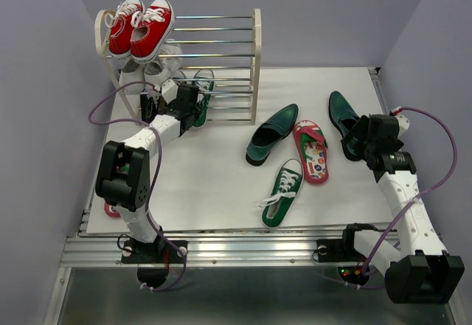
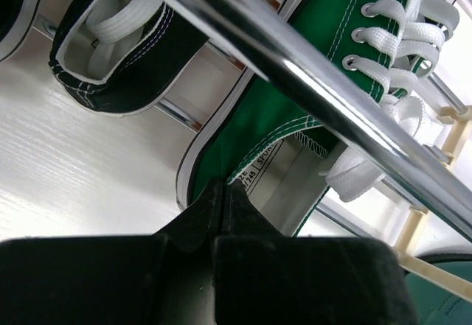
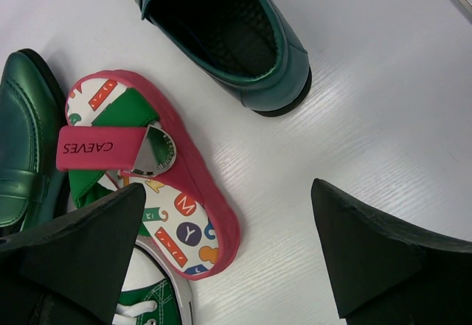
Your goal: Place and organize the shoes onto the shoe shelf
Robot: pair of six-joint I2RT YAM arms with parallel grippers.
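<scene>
— Green sneaker [image 2: 317, 60]: where is it right now?

— Low in the shoe shelf [image 1: 256, 60], lying across the rods just beside a black sneaker [image 2: 110, 52], toe toward the back. The left tool [image 2: 221, 194] is pressed together on its heel rim, pinching the canvas as far as I can tell.

— So the step in hand is seating it?

— I judge so. A silver rod [image 2: 243, 41] crosses right above the laces, so the heel should go straight in and low, not up.

— And when to let go?

— Only once the sole rests on rods front and back. On a single rod it would likely tip through the gap. Then spread the tool only a little and back out along the same line, so it doesn't drag the heel.

— Sideways?

— Close to the black one without shoving it. The second green sneaker [image 1: 283, 192] lies on the counter [image 1: 206, 192] and will want the slot next to this one.

— The right tool [image 3: 228, 218]?

— Spread wide and holding nothing, above the counter by the right-hand loafer, with the flip-flop [image 3: 177, 192] to its left. It is well apart from the shelf and does best to wait until the left tool is out.
</scene>
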